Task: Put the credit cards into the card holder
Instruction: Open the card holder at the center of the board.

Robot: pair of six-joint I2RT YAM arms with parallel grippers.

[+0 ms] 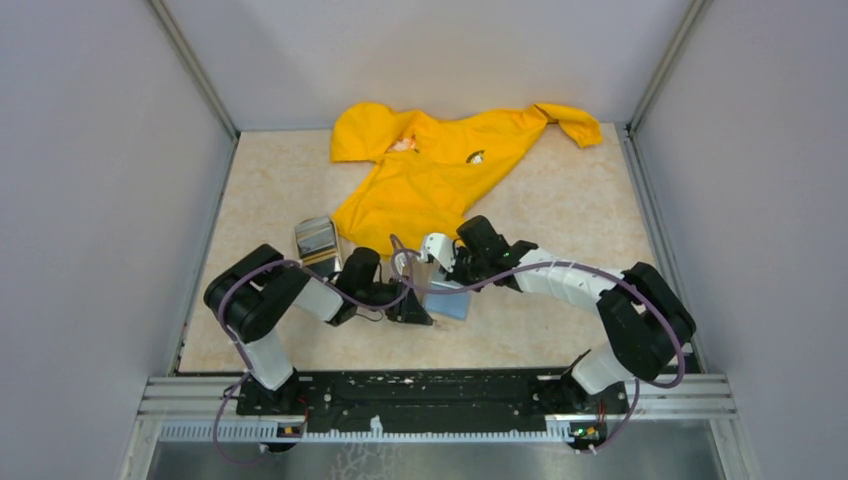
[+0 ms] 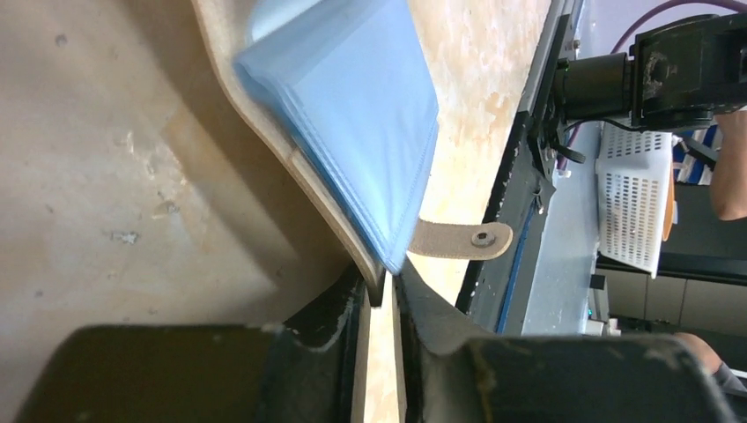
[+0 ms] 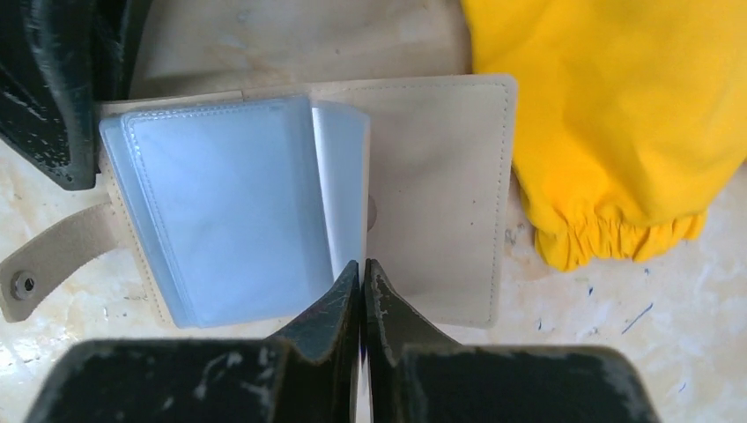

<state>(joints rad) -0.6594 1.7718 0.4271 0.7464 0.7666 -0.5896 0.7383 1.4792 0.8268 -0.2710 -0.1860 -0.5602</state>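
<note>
The left gripper (image 2: 380, 286), its arm bent low across the table (image 1: 560, 310), is clamped on the tan cover edge of the open card holder (image 3: 440, 176). The right gripper (image 3: 363, 269) reaches in from the opposite side, fingers pressed together on a pale sheet (image 3: 345, 189) among the bluish clear pockets; whether that sheet is a card or a sleeve cannot be told. The holder lies mid-table with its snap strap (image 2: 462, 240) hanging loose, a yellow jacket (image 1: 440, 170) just behind it, and the striped stack of credit cards (image 1: 317, 243) by the left arm.
</note>
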